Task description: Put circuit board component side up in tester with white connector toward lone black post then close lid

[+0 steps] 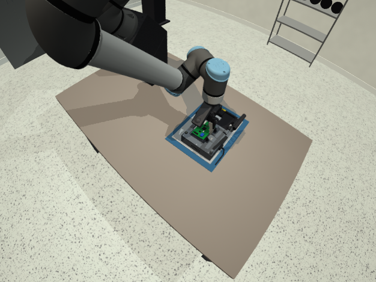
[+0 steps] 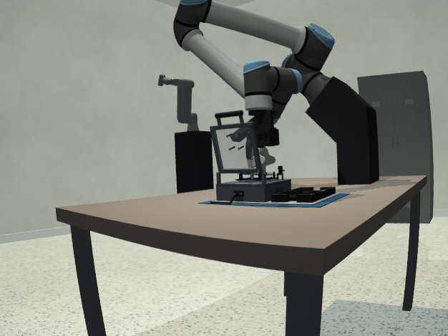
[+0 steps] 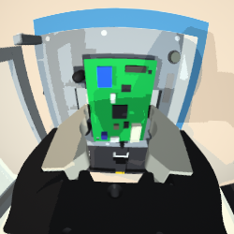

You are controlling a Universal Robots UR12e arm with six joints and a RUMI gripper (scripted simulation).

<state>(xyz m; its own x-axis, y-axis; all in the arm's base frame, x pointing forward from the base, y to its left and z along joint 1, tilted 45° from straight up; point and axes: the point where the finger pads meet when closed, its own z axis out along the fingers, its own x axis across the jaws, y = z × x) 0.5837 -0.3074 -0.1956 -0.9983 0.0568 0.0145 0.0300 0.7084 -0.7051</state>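
The green circuit board (image 3: pixel 121 100) is pinched by its two long sides between the gripper (image 3: pixel 118 125)'s grey fingers, and it hangs over the grey bed of the tester (image 3: pixel 61 70). Its side with the little black chips and the blue square faces up at the wrist camera. A small white part sits near the board's end closest to the wrist, and I think that is the white connector, but it is too small to be sure. A black post (image 3: pixel 174 56) stands alone at the far right of the bed. The two pins are too small to pick out. From the side, the tester's see-through lid (image 2: pixel 235 146) stands open and upright, and the black tray (image 2: pixel 303 193) beside it on the blue mat (image 2: pixel 328 199) looks bare. So the step in hand seems to be laying the board in the tester. Next, the board should go down flat with its holes over the pins. Then the fingers can let go, pull away, and the lid can be shut.
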